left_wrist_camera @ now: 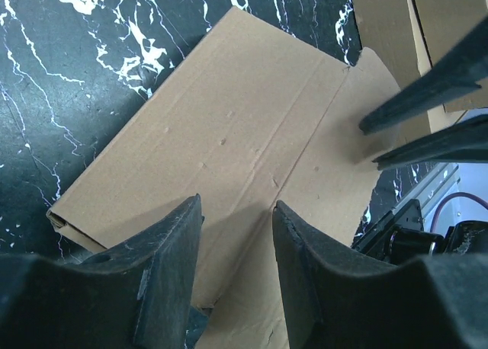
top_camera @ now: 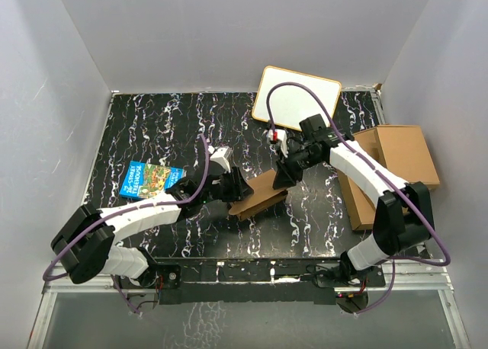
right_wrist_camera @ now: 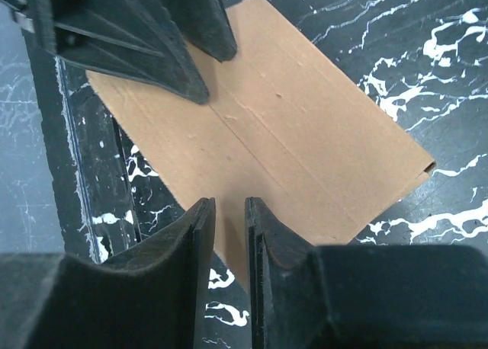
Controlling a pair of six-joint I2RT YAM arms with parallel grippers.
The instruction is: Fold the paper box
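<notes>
We think the paper box [left_wrist_camera: 229,128] is light and bendy, so we grab its edges. The left gripper [left_wrist_camera: 236,206] stands apart. The right gripper [right_wrist_camera: 230,206] is almost together at the edge, but we cannot tell if it pinches.

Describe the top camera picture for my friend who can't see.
The left arm and right arm meet over a brown paper box on a black marbled table. A blue picture book lies left of it, a white board at the back, bigger cardboard boxes at right.

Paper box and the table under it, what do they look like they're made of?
Paper box: plain brown cardboard, matte, with scored crease lines and small dents. Table: black with white marble-like veins, smooth; real stone or printed film, can't tell.
</notes>
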